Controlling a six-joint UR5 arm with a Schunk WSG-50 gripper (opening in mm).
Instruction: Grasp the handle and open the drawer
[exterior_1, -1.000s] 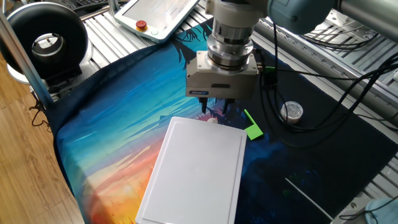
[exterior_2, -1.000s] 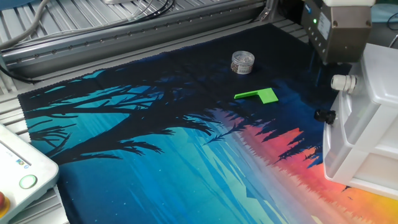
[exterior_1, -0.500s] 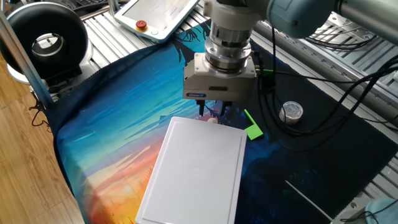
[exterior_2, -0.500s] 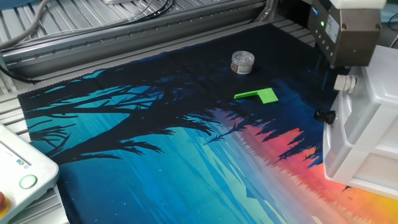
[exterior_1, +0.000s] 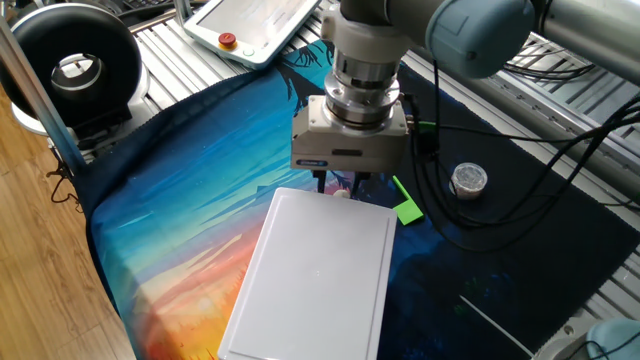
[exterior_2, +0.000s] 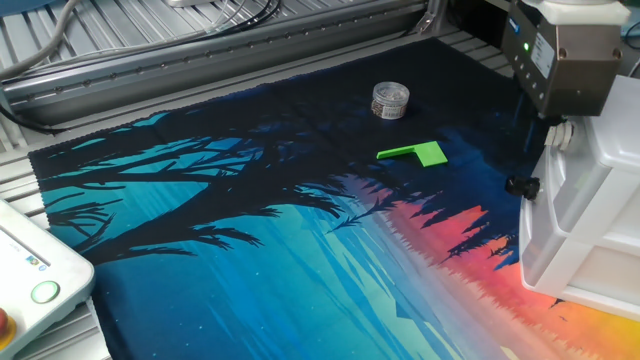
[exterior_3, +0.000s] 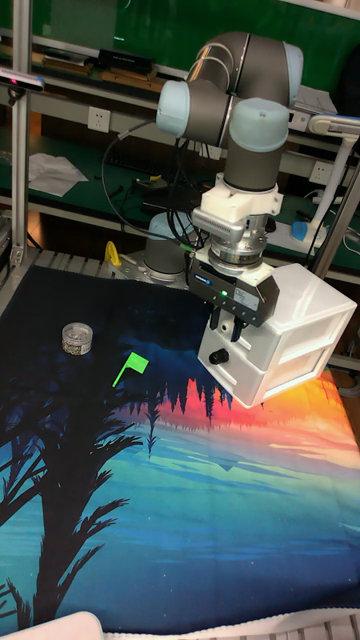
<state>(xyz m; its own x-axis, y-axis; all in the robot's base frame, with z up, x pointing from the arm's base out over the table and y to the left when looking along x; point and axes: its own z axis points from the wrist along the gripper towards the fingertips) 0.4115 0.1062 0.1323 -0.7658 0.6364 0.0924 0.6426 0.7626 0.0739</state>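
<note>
The white box (exterior_1: 320, 270) lies on the printed cloth, and its drawer (exterior_2: 590, 165) looks pushed in. The handle (exterior_2: 557, 137), a small white knob on the drawer front, peeks out under the gripper body in the other fixed view. A black knob (exterior_2: 520, 186) sits lower on the same face. My gripper (exterior_1: 340, 184) hangs over the box's far edge with its dark fingers (exterior_3: 221, 321) apart on either side of the handle. I see no grip on it. In the tall fixed view the handle shows between the fingers.
A green plastic piece (exterior_1: 406, 206) lies on the cloth right beside the gripper. A round clear jar (exterior_1: 468, 178) stands farther out. Black cables (exterior_1: 440, 130) hang from the arm. A teach pendant (exterior_1: 250, 25) rests beyond the cloth, and a black round device (exterior_1: 75, 70) stands at the left.
The gripper has shifted a little sideways and down, and the white knob still peeks out between its fingers. The box and the loose pieces have not moved.
</note>
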